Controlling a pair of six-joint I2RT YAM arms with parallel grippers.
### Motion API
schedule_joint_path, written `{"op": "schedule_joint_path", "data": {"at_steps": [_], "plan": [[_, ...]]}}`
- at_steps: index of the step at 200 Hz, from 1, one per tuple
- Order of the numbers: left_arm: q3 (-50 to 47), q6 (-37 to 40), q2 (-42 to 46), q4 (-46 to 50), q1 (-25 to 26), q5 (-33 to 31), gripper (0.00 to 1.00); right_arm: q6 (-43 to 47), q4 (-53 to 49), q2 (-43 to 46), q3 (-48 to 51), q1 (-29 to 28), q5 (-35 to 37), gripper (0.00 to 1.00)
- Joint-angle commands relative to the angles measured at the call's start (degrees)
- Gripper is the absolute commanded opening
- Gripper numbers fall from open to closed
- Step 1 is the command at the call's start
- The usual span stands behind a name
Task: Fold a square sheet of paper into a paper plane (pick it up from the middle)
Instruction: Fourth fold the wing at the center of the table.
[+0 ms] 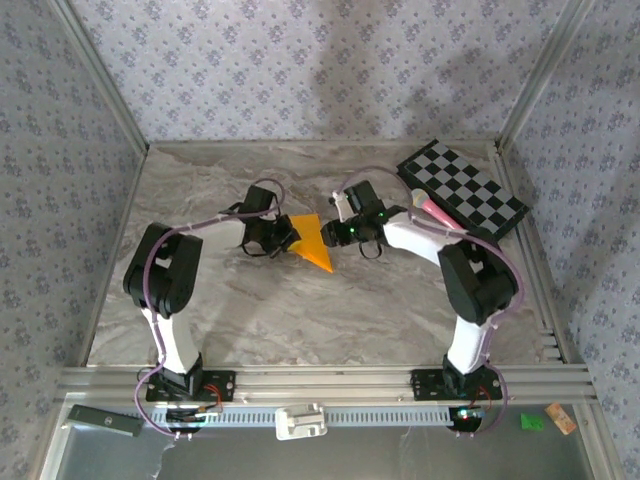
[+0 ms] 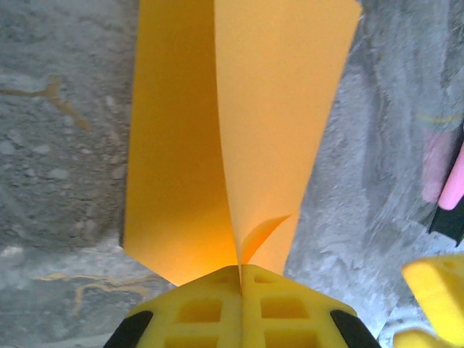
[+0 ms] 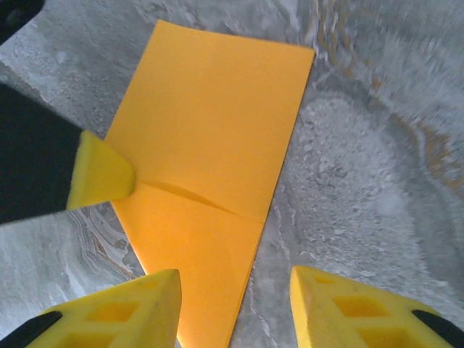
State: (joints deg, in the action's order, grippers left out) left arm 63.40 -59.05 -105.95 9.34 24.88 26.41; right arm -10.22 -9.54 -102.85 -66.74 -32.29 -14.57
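Left gripper: clamped shut on the sheet of paper at the bottom of our left wrist frame. We reckon it's pinning it down for creasing.
Right gripper: jaws apart, nothing held, hovers beside the paper's right edge.
Sheet of paper: partly folded, mid-frame on the table in the top view.
Axis: roughly top to bottom there, with the tip toward the lower right.

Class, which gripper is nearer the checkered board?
Right. The right gripper sits left of the checkered board; the left gripper is farther left, beyond the orange paper.
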Motion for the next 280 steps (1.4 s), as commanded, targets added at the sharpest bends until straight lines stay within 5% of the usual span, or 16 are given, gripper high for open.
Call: {"op": "schedule_joint_path", "data": {"at_steps": [1,107,199,280], "plan": [[2.9,-3.1,1.9,5.1,1.1,-2.4,0.03,8.1,5.3,3.6,4.8,-3.2,7.2,0.45],[7.0,-9.6,1.6,9.5,3.1,-5.2,0.03,11.4,20.3,1.7,14.0,-13.2,24.1,0.45],[6.6,-10.2,2.0,9.2,3.2,-5.0,0.04,11.9,21.1,-1.3,13.7,-13.1,22.3,0.4],[6.2,-10.8,3.9,9.8,2.5,-4.4,0.09,12.8,20.0,-2.4,13.2,-12.6,21.3,0.22]]}}
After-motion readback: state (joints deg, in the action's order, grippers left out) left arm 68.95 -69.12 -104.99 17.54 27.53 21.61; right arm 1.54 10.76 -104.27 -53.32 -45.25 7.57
